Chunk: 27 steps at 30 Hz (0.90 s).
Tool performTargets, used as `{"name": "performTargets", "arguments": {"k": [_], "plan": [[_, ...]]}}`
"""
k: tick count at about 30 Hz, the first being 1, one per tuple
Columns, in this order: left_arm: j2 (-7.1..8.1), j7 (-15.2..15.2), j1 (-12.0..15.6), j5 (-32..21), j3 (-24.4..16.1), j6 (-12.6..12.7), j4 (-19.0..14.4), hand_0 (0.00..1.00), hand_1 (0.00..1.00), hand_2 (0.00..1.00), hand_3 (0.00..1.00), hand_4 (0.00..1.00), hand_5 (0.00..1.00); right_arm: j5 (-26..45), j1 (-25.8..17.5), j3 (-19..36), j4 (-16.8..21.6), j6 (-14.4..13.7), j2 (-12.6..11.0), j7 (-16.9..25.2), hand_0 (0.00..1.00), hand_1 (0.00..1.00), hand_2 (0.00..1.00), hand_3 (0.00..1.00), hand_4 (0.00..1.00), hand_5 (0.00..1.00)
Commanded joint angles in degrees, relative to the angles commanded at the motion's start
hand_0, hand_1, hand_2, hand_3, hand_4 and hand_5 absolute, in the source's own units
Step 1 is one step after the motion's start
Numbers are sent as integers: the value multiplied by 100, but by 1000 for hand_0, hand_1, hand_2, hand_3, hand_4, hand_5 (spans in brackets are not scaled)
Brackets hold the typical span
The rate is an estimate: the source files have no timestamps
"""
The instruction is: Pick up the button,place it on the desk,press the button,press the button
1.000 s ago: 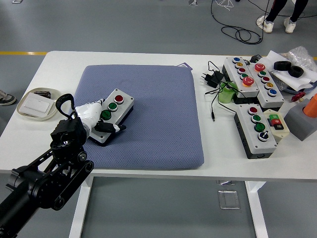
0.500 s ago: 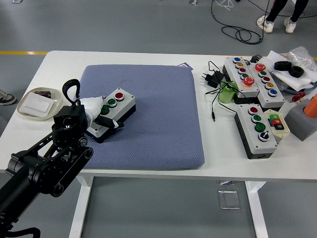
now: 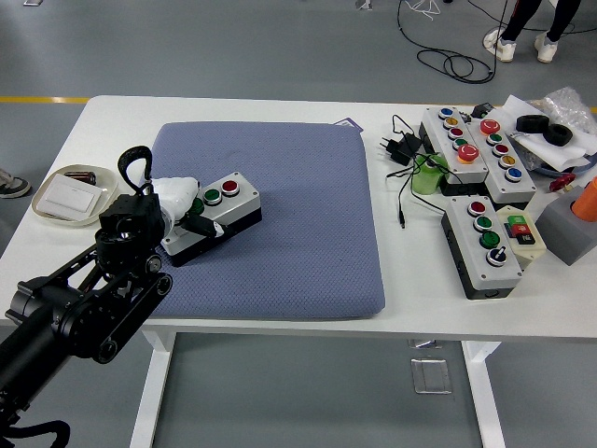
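Left hand point(image 3: 177, 201) gripped the button box point(image 3: 213, 217) by its left end on the blue pad point(image 3: 308, 205); off-centre hold risked tilt or slip.

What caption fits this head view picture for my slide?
Robot's left hand grips a grey button box on the blue mat.

White table point(image 3: 280, 110) with blue-grey pad point(image 3: 308, 215), dish point(image 3: 56, 213), button boxes point(image 3: 480, 245), adapter point(image 3: 399, 147).
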Motion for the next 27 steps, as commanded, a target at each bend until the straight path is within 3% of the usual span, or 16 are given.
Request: {"name": "performTargets", "arguments": {"k": [1,2,7,8,11,17,24,27], "plan": [[3,-11,-2,0,4,9,3,260,255,244,388,633,159,-1,0,1,0,0,0,0,673,665,727,605,383,236],[23,-141,-1,0,25,120,20,280,156,136,243,440,2,-4,1,1,0,2,0,-1,673,664,724,605,383,236],[94,-522,13,0,88,393,71,280,156,136,243,440,2,-8,-3,3,0,4,2,-3,673,664,724,605,383,236],[102,-575,15,0,94,418,74,309,128,109,213,356,2,-8,-4,3,0,4,2,-3,671,664,723,605,382,235],[230,-1076,-8,0,254,726,160,309,128,109,213,356,2,-2,-10,10,0,-2,1,-5,671,664,723,605,382,235],[419,-2025,-23,0,385,1088,289,313,130,103,211,373,2,-7,-21,17,0,-3,-3,-6,671,663,724,604,382,235],[541,-2678,-34,0,390,1530,398,295,115,96,206,364,2,-40,-36,39,0,-1,-1,-14,671,663,722,604,382,234],[587,-2988,-46,0,404,1600,438,281,93,90,199,326,2,-50,-43,44,0,1,1,-16,671,663,722,604,382,234]]}}
